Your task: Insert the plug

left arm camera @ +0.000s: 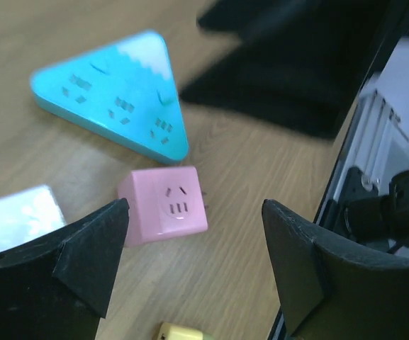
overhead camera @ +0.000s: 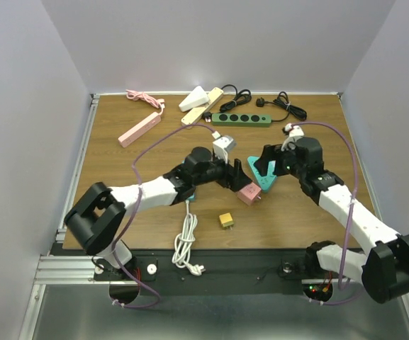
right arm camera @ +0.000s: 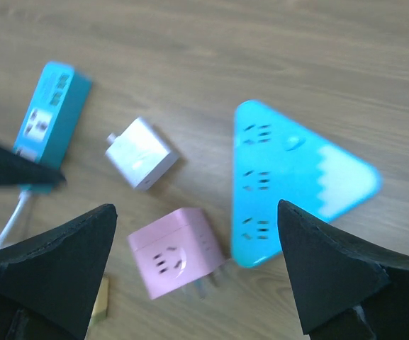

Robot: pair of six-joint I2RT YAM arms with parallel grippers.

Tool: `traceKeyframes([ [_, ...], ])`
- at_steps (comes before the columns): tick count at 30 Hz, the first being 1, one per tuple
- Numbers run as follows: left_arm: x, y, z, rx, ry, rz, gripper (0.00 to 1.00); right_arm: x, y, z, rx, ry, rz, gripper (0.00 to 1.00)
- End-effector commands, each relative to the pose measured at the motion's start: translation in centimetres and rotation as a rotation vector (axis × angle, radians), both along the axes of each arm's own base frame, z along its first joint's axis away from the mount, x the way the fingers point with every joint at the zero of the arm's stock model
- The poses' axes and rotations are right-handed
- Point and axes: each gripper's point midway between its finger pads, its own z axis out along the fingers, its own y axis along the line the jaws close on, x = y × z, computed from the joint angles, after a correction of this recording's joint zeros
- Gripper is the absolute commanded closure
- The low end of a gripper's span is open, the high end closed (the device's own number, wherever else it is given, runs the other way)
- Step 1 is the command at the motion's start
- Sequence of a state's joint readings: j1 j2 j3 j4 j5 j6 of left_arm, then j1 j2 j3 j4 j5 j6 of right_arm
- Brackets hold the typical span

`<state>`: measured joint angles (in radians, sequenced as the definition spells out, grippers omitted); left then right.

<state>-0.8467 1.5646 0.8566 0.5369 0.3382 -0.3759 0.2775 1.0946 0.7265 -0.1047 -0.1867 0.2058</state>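
A pink cube plug (overhead camera: 249, 193) lies on the wooden table, its prongs pointing sideways, right beside a teal triangular power strip (overhead camera: 263, 177). In the left wrist view the pink cube (left arm camera: 165, 205) lies just ahead of my open, empty left gripper (left arm camera: 193, 216), with the teal strip (left arm camera: 119, 95) beyond it. My left gripper (overhead camera: 232, 176) hovers just left of the cube. My right gripper (overhead camera: 266, 164) is open and empty above the teal strip (right arm camera: 289, 177). The cube (right arm camera: 176, 258) sits between its fingers (right arm camera: 197, 219) in the right wrist view.
A white adapter (overhead camera: 224, 144), a yellow adapter (overhead camera: 226, 220), a blue strip (right arm camera: 48, 124) under the left arm and a white cable (overhead camera: 185, 241) lie nearby. A green strip (overhead camera: 241, 120), a pink strip (overhead camera: 139, 129), cream strips (overhead camera: 203, 106) and black cables (overhead camera: 286, 106) sit at the back.
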Motion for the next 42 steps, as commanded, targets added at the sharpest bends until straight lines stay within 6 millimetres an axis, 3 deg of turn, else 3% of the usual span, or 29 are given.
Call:
traceKeyframes([
  [1, 2.3, 3.9, 1.6, 0.018, -0.052, 0.125, 0.13, -0.6, 2.2, 0.9, -0.031, -0.034, 0.108, 0.01],
  [6, 3.4, 8.9, 1.5, 0.057, -0.06, 0.265, 0.12, -1.6, 4.9, -0.4, -0.078, -0.018, 0.197, 0.01],
  [12, 3.8, 12.1, 2.3, 0.066, -0.067, 0.333, 0.12, -2.6, 6.7, -3.7, -0.162, 0.043, 0.25, 0.01],
  [18, 3.5, 12.9, 3.1, 0.049, -0.064, 0.348, 0.1, -3.6, 8.1, -5.0, -0.213, 0.058, 0.3, 0.01],
  [27, 2.6, 13.5, 3.6, 0.039, -0.075, 0.338, 0.1, -3.9, 8.1, -8.0, -0.319, 0.113, 0.303, 0.01],
  [36, 1.9, 14.1, 4.1, 0.035, -0.083, 0.338, 0.1, -4.1, 8.1, -9.5, -0.364, 0.153, 0.314, 0.04],
  [39, 1.8, 14.1, 3.7, 0.044, -0.078, 0.335, 0.1, -4.2, 8.1, -10.8, -0.382, 0.188, 0.323, 0.09],
  [42, 1.7, 14.0, 3.7, 0.042, -0.081, 0.322, 0.1, -4.3, 8.0, -11.9, -0.403, 0.231, 0.324, 0.33],
])
